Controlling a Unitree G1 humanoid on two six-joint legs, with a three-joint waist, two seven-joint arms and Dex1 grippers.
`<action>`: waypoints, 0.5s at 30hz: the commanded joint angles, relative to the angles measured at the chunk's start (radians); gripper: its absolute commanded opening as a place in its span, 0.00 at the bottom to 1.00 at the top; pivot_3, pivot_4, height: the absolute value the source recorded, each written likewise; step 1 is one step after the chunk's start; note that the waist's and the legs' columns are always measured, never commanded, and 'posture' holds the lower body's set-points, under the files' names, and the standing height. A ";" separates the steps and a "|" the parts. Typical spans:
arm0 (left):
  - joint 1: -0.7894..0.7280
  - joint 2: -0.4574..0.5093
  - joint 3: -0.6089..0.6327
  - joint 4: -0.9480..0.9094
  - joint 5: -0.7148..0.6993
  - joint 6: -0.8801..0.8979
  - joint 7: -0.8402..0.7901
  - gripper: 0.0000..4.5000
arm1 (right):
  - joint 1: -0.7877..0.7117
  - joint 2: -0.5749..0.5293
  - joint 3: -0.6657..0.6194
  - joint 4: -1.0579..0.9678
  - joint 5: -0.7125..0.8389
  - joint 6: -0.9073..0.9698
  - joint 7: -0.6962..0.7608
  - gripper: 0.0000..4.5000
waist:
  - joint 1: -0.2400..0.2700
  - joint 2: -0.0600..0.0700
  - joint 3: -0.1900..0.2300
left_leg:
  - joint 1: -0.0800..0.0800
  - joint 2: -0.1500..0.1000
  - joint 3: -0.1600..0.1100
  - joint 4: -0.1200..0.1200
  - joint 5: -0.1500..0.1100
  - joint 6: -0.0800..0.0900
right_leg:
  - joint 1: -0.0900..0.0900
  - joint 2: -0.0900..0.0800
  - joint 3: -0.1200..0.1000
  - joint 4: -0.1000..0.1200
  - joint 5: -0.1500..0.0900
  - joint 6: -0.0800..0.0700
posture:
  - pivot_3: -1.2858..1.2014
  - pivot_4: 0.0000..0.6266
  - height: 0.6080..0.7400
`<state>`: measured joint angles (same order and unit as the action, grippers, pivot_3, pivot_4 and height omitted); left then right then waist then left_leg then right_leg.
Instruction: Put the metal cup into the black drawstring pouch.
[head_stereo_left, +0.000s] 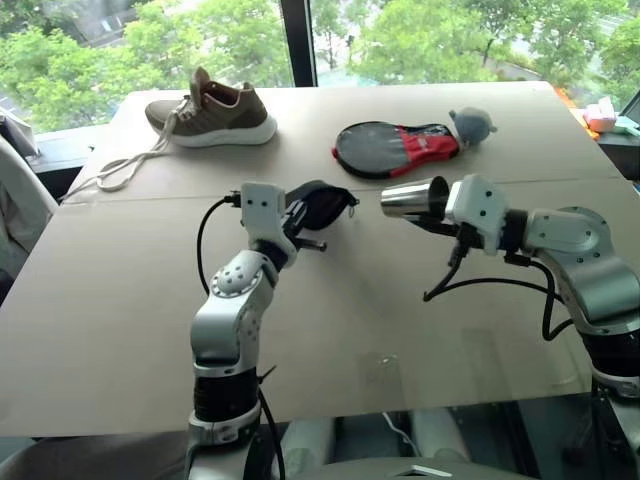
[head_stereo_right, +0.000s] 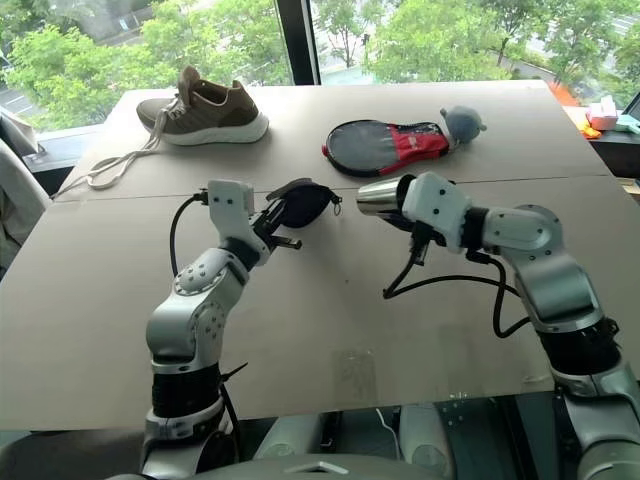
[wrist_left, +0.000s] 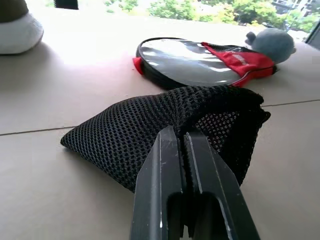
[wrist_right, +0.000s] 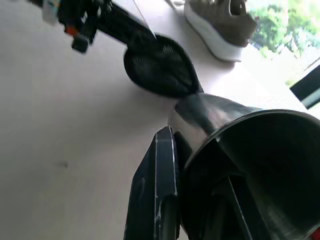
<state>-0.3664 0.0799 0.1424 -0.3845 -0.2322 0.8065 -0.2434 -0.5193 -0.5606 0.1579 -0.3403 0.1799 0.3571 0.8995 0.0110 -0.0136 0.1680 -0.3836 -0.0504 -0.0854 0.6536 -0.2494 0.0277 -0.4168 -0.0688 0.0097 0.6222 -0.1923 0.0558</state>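
Camera setup: head stereo pair plus two wrist cameras.
From the head we look down over the table (head_stereo_left: 120, 330); wrist views sit close, sharing the black drawstring pouch (wrist_left: 165, 125).

At the upper left of the frame a shoe (head_stereo_left: 212, 108) sits on the tabletop (head_stereo_left: 120, 300), its lace (head_stereo_left: 125, 170) trailing toward the left edge. Upper centre-right lies a paddle case (head_stereo_left: 395, 148), a small plush toy (head_stereo_left: 470, 124) touching its right end. Mid-frame, the pouch (head_stereo_left: 318, 205) hangs left of the cup (head_stereo_left: 415, 197), near it but apart, both above the tabletop.
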 joint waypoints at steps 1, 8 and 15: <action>-0.044 0.007 0.043 -0.083 -0.099 0.113 0.003 0.00 | -0.013 0.035 0.041 -0.010 -0.043 -0.076 -0.042 0.00 | 0.000 0.000 0.000 | 0.000 -0.001 0.000 0.000 0.000 0.000 | 0.000 0.000 0.000 0.000 0.000 0.000 | 0.52 0.24 0.97; -0.118 -0.028 0.149 -0.127 -0.320 0.303 0.013 0.00 | -0.046 0.090 0.147 0.169 -0.226 -0.319 -0.117 0.00 | 0.001 -0.002 0.001 | 0.000 -0.001 0.000 0.000 0.000 -0.001 | 0.000 -0.001 0.000 0.000 0.000 0.000 | 0.52 0.24 0.97; -0.084 0.022 0.157 -0.137 -0.414 0.339 0.002 0.00 | -0.064 0.134 0.130 0.220 -0.259 -0.397 -0.171 0.00 | -0.005 -0.002 0.001 | 0.001 -0.001 0.000 0.000 0.001 -0.002 | 0.000 0.000 0.002 0.001 0.000 0.000 | 0.52 0.24 0.97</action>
<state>-0.4520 0.0947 0.2991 -0.4742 -0.6138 1.1483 -0.2394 -0.5507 -0.4393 0.3207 -0.0900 -0.0886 -0.0098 0.7554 0.0059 -0.0158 0.1693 -0.3823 -0.0510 -0.0850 0.6531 -0.2480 0.0253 -0.4170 -0.0683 0.0118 0.6234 -0.1923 0.0554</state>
